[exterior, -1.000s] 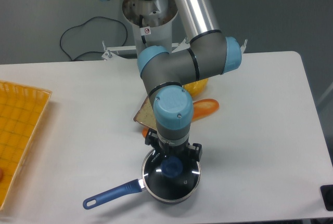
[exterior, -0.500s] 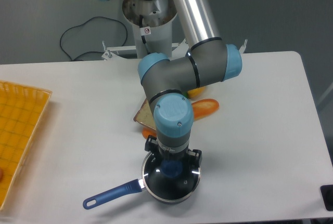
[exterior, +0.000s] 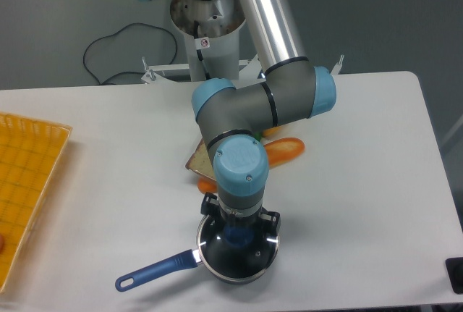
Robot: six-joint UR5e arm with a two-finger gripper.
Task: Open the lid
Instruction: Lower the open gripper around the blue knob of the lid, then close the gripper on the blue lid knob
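Fixed camera, looking down on a white table (exterior: 347,203). The saucepan (exterior: 217,267) near the front edge served as landmark for everything below.

Far to the left of the saucepan, at the table's left edge, lay a yellow grid-patterned tray (exterior: 25,182), cut off by the frame. Between tray and saucepan the white top showed plain, matte, with soft shadow only.

The saucepan's long blue handle (exterior: 155,271) pointed left and slightly forward, ending in a hanging loop.

The lid (exterior: 255,253) sat on the saucepan, metal rim flush all round, clear glass showing a dark interior and two bright reflections. A small vent hole showed right of centre. The blue knob (exterior: 237,237) was partly hidden.

The gripper (exterior: 238,235) pointed straight down over the lid's centre, fingers open, still above the knob. They were not pressed against the knob but plainly apart from it.

Behind the saucepan, partly under the arm (exterior: 253,102), lay a tan slab-like item (exterior: 199,158), an orange piece (exterior: 284,150) and a scrap of yellow, all partly hidden.

Far behind the saucepan, the robot base (exterior: 210,37) stood at the table's back edge. A black cable (exterior: 116,55) looped behind and to the left against a grey wall (exterior: 376,15).

Right of the saucepan, at the frame's lower right corner, a dark object (exterior: 456,274) showed, unidentifiable.
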